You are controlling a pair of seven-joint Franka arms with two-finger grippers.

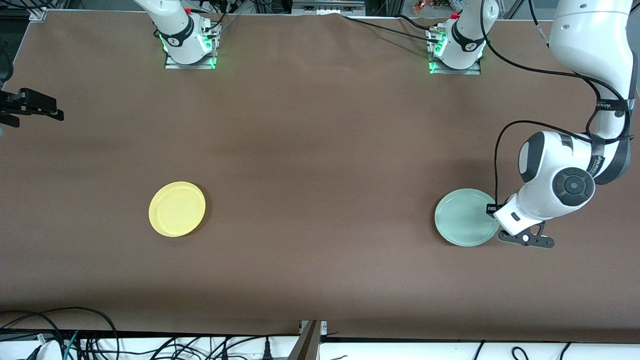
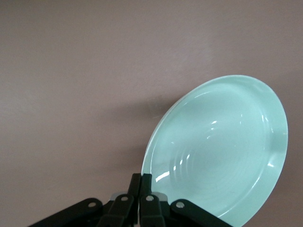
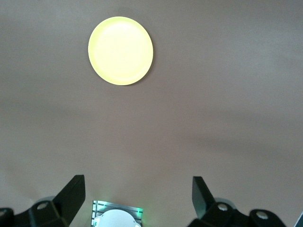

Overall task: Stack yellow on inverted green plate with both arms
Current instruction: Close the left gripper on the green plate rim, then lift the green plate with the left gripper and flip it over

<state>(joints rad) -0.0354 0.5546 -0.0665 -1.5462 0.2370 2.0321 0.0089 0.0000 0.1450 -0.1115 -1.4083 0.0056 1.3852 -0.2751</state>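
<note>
Slippage is the main worry in the front view: the left gripper (image 1: pixel 495 210) is well above the table, holding the rim of the green plate (image 1: pixel 465 218), on the edge toward the left arm's end of the table (image 1: pixel 320 125), and a thin pinch on so shallow a rim is likely to let go as the plate is being turned over. The yellow plate (image 1: pixel 177 208) is lying well apart from that gripper, toward the right arm's end, rim up. Nothing is lying between the two plates.

Left wrist view: the left gripper (image 2: pixel 141 191) is clenching the green plate's (image 2: pixel 222 151) rim, fingers pressed together on it, and the plate is tilting up off the cloth. If the hold is shallow, the plate is at risk of swinging or dropping.

Right wrist view: the right gripper (image 3: pixel 137 196) is hanging released, fingers spread wide, high over the table with the yellow plate (image 3: pixel 120 50) well ahead of it; this arm is waiting. Another arm's base is glowing green just under the fingers.
</note>
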